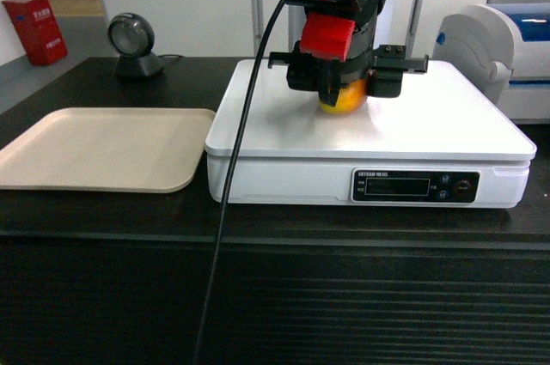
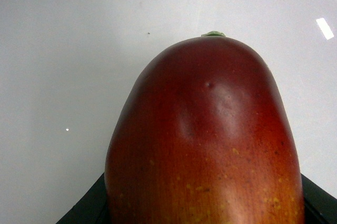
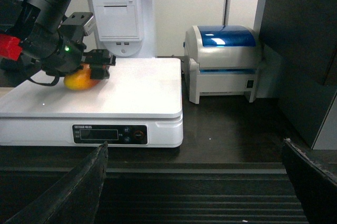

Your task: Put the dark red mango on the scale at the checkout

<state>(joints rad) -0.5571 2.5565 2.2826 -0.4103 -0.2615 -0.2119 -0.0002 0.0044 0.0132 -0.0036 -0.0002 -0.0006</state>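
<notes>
The dark red mango [image 1: 342,100] rests on the white top of the scale [image 1: 430,124], left of the plate's middle. My left gripper [image 1: 344,82] comes down from above and is shut on the mango, one black finger on each side. In the left wrist view the mango [image 2: 210,139] fills the frame over the scale plate [image 2: 63,50]. The right wrist view shows the mango [image 3: 79,80] on the scale [image 3: 137,92] from the side. My right gripper [image 3: 195,182] hangs open in front of the checkout [image 3: 210,129], holding nothing. It is out of the head view.
A beige tray [image 1: 103,146] lies left of the scale on the checkout [image 1: 258,296]. A white-and-blue printer [image 1: 507,39] stands to its right. A round scanner [image 1: 133,43] sits at the back left. A black cable [image 1: 241,167] hangs across the scale's front.
</notes>
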